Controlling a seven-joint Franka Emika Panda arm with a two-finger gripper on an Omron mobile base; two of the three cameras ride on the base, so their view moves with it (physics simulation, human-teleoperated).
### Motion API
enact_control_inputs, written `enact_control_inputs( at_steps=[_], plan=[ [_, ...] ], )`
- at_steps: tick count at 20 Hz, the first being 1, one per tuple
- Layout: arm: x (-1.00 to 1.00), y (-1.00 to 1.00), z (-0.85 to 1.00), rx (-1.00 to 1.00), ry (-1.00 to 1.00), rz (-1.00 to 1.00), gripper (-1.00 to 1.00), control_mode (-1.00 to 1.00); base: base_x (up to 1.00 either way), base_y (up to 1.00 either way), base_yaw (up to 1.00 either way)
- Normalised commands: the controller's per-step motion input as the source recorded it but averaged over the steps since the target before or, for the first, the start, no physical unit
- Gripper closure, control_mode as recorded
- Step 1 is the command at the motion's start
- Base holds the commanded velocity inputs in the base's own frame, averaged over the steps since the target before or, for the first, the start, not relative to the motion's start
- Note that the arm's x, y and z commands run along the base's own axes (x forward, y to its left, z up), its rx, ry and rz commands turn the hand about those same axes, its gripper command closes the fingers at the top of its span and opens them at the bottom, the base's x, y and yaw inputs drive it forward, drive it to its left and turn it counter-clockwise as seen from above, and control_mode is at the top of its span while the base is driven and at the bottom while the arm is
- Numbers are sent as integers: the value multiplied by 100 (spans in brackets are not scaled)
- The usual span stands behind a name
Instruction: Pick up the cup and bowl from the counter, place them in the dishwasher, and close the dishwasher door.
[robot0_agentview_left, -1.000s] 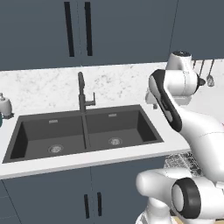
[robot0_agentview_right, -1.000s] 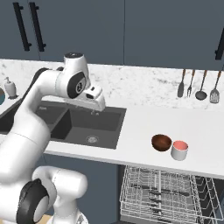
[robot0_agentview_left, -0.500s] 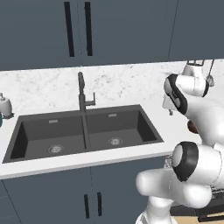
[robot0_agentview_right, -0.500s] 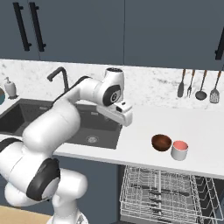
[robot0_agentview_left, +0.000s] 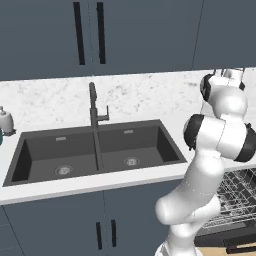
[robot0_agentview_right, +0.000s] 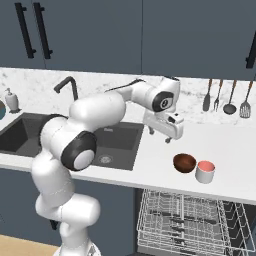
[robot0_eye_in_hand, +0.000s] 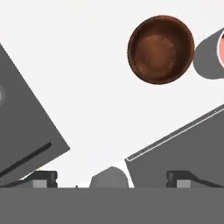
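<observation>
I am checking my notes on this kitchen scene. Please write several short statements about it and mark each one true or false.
1. The small round dark reddish-brown bowl sits on the long white marble-speckled counter. True.
2. The small pale grey cup with salmon-red inside lies in the black double sink. False: it stands on the counter beside the bowl.
3. The pincer grips the bowl. False: it is open and hangs above the counter, apart from the bowl.
4. The dishwasher's grey metal wire rack is pulled out. True.
</observation>
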Motion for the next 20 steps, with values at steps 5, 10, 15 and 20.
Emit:
enact_control_inputs(
  at_steps=[5, 10, 15, 20],
  plan=[
    [16, -36, -25, 7, -2, 0, -100, -100, 0, 0, 0],
    [-2, -1, -65, -1, 0, 2, -100, -100, 0, 0, 0],
    [0, 0, -61, -9, -1, 15, -100, -100, 0, 0, 0],
    [0, 0, -61, -15, -11, 24, -100, -100, 0, 0, 0]
  ],
)
